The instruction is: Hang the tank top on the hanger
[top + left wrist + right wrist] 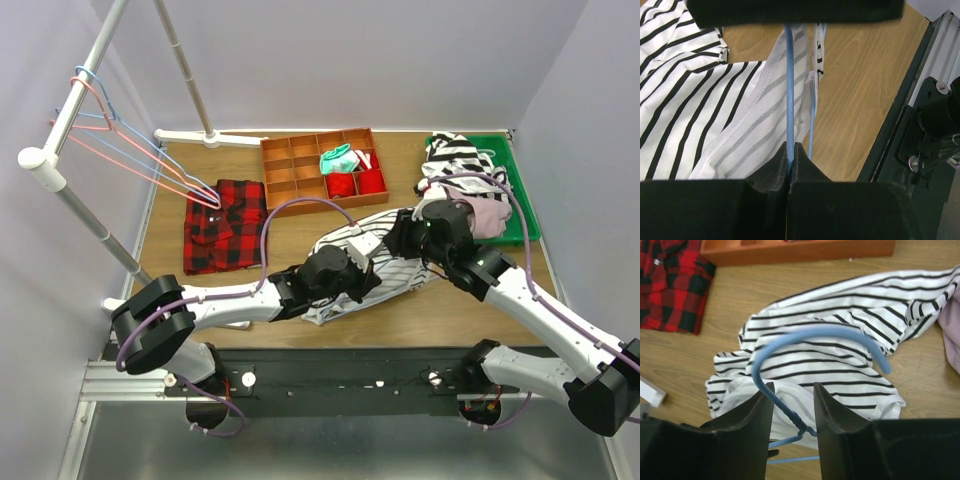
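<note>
We see a soft white tank top (840,375) with thin black stripes and a light-blue wire hanger (810,332). The cloth shirt (225,225) is red-black plaid.

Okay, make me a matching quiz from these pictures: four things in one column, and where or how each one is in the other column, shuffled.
Column one
1. left gripper
2. right gripper
3. plaid shirt
4. tank top

Column two
A. open, jaws either side of the hanger neck
B. lying left of the tray
C. shut on the hanger wire
D. crumpled on the table, under the hanger

Pairs: 1-C, 2-A, 3-B, 4-D
</note>
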